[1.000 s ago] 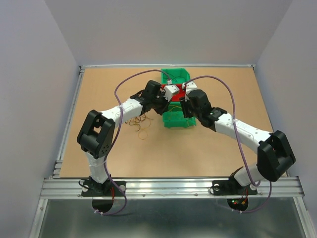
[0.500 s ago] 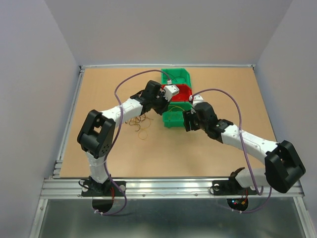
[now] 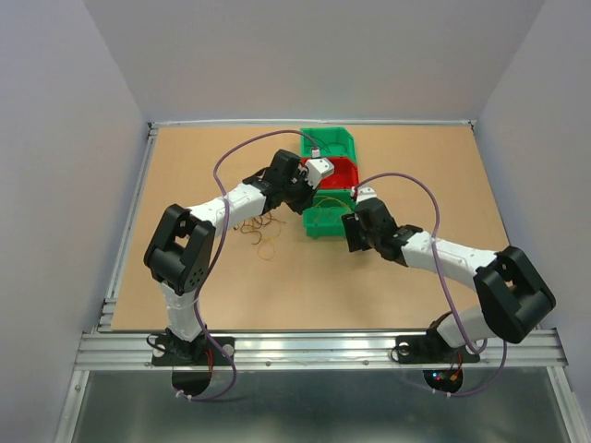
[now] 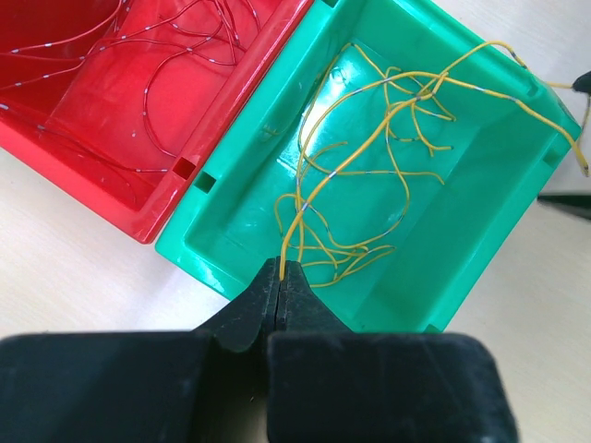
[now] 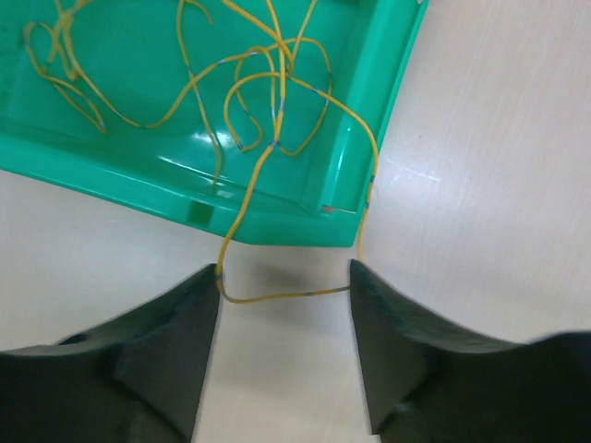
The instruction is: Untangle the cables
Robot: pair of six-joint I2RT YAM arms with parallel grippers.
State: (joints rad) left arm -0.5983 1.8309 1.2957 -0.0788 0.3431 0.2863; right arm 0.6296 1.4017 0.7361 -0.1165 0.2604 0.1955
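My left gripper (image 4: pixel 281 269) is shut on the end of a yellow cable (image 4: pixel 319 189) that rises out of a green bin (image 4: pixel 242 175). More yellow cables (image 4: pixel 388 148) lie curled in that bin. Beside it, red cables (image 4: pixel 166 65) rest in a red bin (image 4: pixel 111 175). My right gripper (image 5: pixel 284 277) stands open just off the green bin's corner (image 5: pixel 277 226). A loop of yellow cable (image 5: pixel 277 297) hangs over the rim and spans the gap between its fingertips. From above, the left gripper (image 3: pixel 314 175) is over the bins and the right gripper (image 3: pixel 351 231) is at their near right.
Loose dark and orange cables (image 3: pixel 263 231) lie on the brown table left of the bins, under the left arm. A second green bin (image 3: pixel 337 140) stands behind the red bin (image 3: pixel 343 171). Purple arm cables (image 3: pixel 406 180) arch above both arms.
The right arm has drawn back from above the bins toward the near side, and its jaws have opened wider. The left arm has stayed in place, still shut.
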